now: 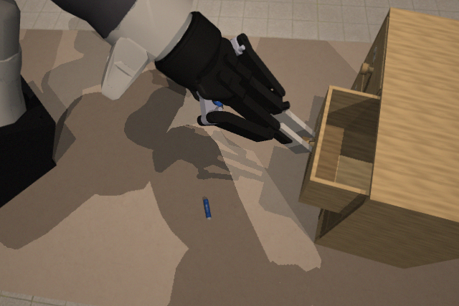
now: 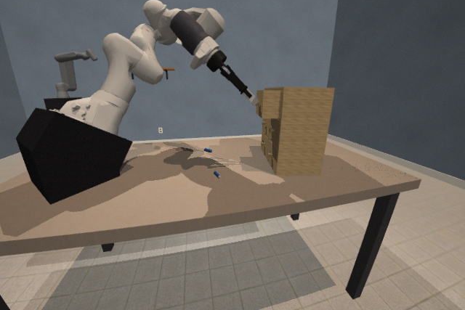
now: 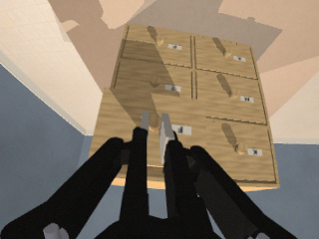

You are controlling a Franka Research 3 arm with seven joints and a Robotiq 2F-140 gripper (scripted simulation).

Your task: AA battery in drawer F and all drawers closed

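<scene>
The chest (image 1: 419, 110) (image 2: 304, 130) stands upright. Its top drawer (image 1: 330, 193) (image 2: 272, 104) (image 3: 114, 144), on the left in the wrist view, stands well out; the part of its tray that shows is empty. My gripper (image 1: 312, 142) (image 2: 256, 102) (image 3: 154, 122) is shut on that drawer's knob. The label (image 3: 181, 129) is too blurred to read surely. One blue battery (image 1: 206, 208) (image 2: 216, 174) lies on the table. Another blue battery (image 1: 217, 103) (image 2: 208, 149) lies farther back, mostly hidden behind the gripper in the top view. It looks slightly thicker; which is AA is not readable.
The other five drawers look pushed in, with knobs and small labels. The open drawer overhangs the table in front of the chest, above the lower knobs. The robot's base (image 1: 22, 147) (image 2: 71, 156) stands at the table's other end.
</scene>
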